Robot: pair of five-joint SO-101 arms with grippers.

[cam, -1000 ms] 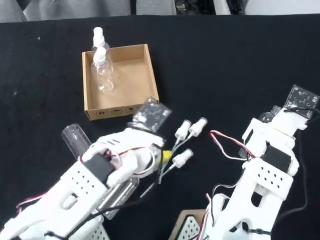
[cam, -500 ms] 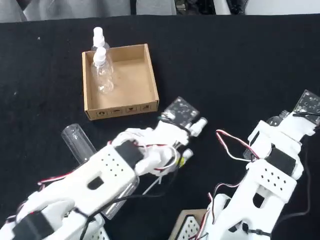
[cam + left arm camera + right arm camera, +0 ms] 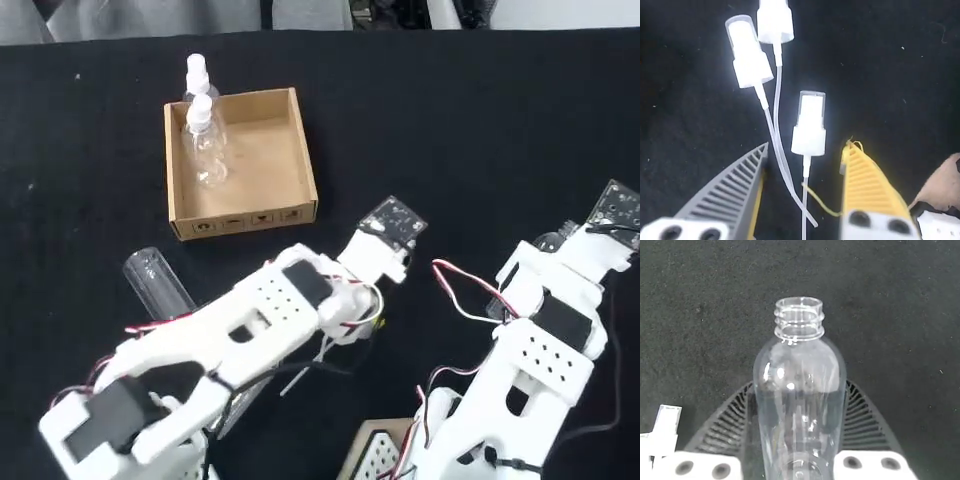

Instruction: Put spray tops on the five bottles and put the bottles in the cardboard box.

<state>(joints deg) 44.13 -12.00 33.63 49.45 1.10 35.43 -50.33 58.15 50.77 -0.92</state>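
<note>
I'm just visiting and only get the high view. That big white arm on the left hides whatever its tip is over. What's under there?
Observer: Three spray tops lie loose on the black table beneath it.
Operator: Has it grabbed one?
Observer: No. The left gripper is open, with a finger on either side of the nearest top, touching neither side.
Operator: And the other arm?
Observer: The right gripper holds a clear bottle whose threaded neck has no top on it.
</note>
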